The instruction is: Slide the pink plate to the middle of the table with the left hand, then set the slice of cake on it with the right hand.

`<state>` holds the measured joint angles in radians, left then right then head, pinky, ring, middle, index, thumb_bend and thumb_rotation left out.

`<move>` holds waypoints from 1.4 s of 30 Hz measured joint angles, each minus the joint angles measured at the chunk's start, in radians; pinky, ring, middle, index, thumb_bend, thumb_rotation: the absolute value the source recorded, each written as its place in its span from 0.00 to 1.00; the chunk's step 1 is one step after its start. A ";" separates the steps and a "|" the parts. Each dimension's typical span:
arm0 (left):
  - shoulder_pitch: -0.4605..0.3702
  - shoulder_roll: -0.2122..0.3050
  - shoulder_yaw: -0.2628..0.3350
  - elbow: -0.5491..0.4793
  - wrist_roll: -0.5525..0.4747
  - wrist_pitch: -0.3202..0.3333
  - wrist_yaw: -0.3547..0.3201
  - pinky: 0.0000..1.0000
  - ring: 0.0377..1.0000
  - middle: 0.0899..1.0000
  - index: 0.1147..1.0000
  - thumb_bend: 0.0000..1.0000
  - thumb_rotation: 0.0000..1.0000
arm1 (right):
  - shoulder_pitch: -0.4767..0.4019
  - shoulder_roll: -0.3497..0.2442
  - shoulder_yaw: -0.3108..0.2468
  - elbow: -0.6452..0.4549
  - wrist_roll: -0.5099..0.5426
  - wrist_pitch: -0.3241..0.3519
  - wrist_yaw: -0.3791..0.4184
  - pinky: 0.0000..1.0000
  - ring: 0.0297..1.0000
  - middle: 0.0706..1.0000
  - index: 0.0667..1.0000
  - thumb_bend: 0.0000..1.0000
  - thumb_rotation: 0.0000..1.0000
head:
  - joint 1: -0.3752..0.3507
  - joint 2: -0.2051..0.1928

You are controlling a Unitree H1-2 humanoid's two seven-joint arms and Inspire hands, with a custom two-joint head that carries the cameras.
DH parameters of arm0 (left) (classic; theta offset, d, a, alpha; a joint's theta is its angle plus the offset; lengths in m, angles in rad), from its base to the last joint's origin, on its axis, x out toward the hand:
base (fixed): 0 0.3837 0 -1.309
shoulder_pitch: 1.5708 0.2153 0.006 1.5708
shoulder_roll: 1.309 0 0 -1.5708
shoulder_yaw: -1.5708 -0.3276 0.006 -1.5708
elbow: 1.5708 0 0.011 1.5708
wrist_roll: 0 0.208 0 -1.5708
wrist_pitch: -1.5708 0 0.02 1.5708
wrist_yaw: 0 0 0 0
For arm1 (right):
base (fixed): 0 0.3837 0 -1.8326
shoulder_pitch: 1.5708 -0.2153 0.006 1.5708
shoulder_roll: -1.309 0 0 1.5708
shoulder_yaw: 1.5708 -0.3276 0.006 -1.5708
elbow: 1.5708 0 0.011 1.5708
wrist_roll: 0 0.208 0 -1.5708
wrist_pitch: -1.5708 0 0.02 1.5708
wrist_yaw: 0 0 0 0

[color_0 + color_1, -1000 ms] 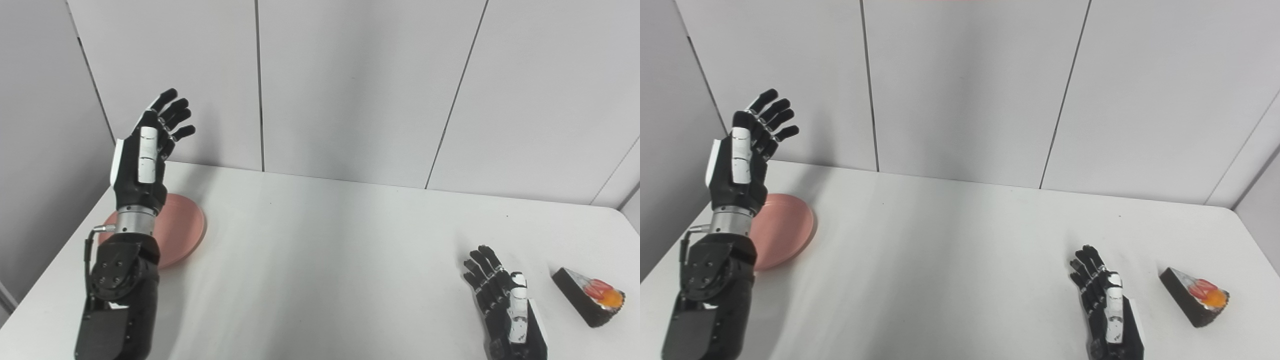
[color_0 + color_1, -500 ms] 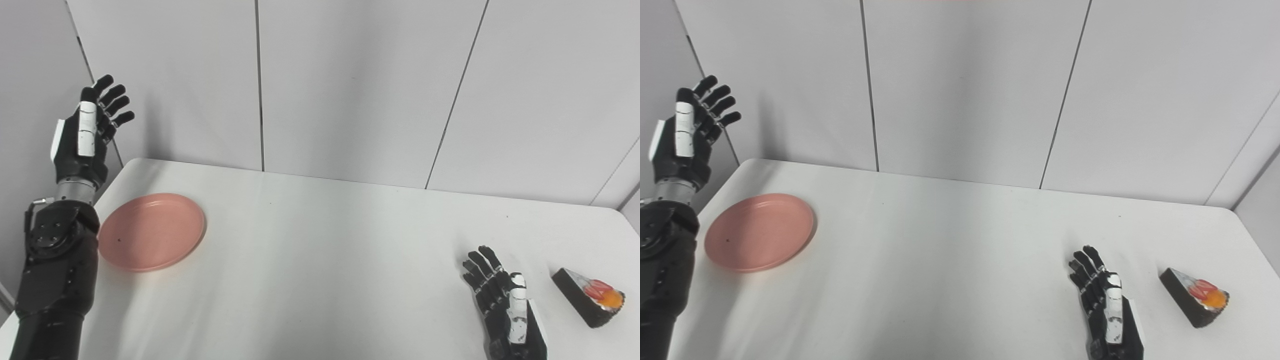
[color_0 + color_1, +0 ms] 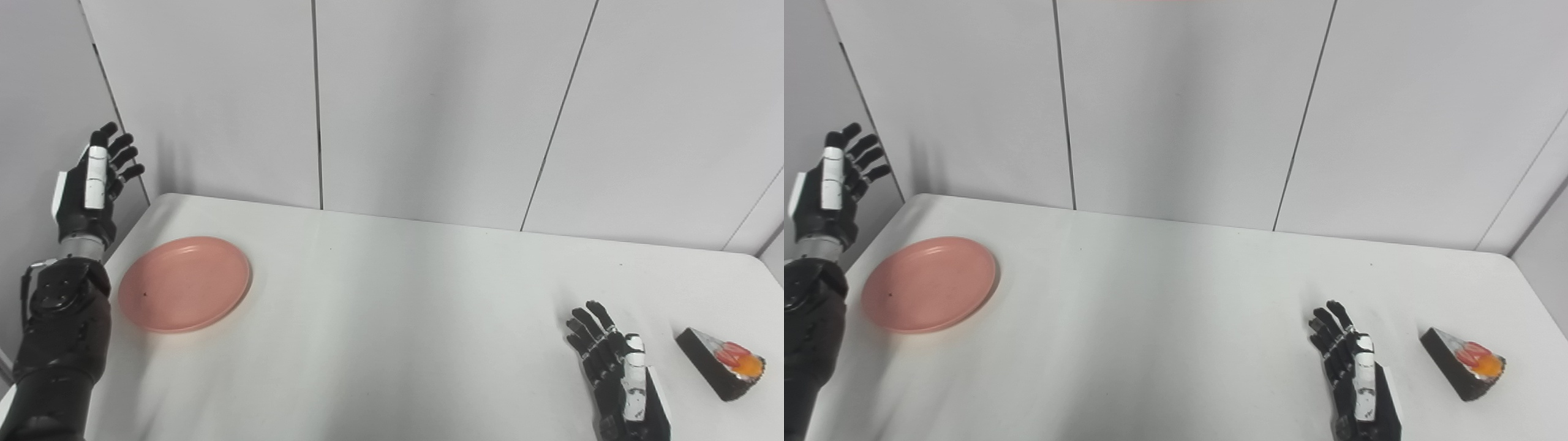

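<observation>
Over the last second the left arm has swung outward from in front of the pink plate to beyond the table's left edge, and in the last half second the left hand [image 3: 86, 187] has sunk a little lower; nothing else has shifted.

The table [image 3: 404, 294] is white and bare apart from two things set well apart. The pink plate [image 3: 184, 283] lies flat near the left edge, far from the middle, so the slide has not begun. The left hand hangs raised off that edge, clear of the table and of the plate, its fingers spread and upright, gripping nothing. Standing outboard of the plate like this looks like a setup for a sideways push: coming down on the plate's outer rim would let it drive the plate inward toward the centre.

The right hand [image 3: 621, 380] rests low by the table's near right side, fingers loosely splayed and empty, apparently waiting its turn. The slice of cake [image 3: 723, 364], a dark wedge with a red and orange topping, sits just beside it to the right, not touching. That closeness probably keeps the later reach short once the plate is centred.

The next move calls for the left hand to descend beside the plate without tipping its rim.
</observation>
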<state>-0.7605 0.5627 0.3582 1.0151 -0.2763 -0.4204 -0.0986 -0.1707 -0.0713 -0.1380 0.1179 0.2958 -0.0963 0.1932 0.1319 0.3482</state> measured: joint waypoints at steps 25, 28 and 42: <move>0.009 -0.001 0.027 0.170 -0.019 -0.007 0.030 0.75 0.83 0.84 0.87 0.88 0.86 | 0.009 -0.006 0.000 -0.015 0.003 0.000 0.001 0.91 0.87 0.85 0.86 0.78 0.96 | -0.003 0.026; 0.021 -0.007 0.027 0.170 -0.023 0.000 0.031 0.76 0.84 0.84 0.86 0.89 0.85 | 0.009 -0.006 0.000 -0.015 0.003 0.001 0.001 0.92 0.87 0.85 0.86 0.79 0.96 | -0.006 0.028; 0.061 -0.048 0.003 0.125 -0.034 0.008 0.003 0.75 0.83 0.83 0.84 0.90 0.84 | 0.012 -0.007 -0.001 -0.020 0.005 0.002 -0.001 0.90 0.86 0.84 0.86 0.82 0.93 | -0.015 0.043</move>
<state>-0.6996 0.5147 0.3613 1.1397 -0.3102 -0.4119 -0.0957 -0.1586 -0.0783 -0.1393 0.0983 0.3003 -0.0946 0.1923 0.1166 0.3911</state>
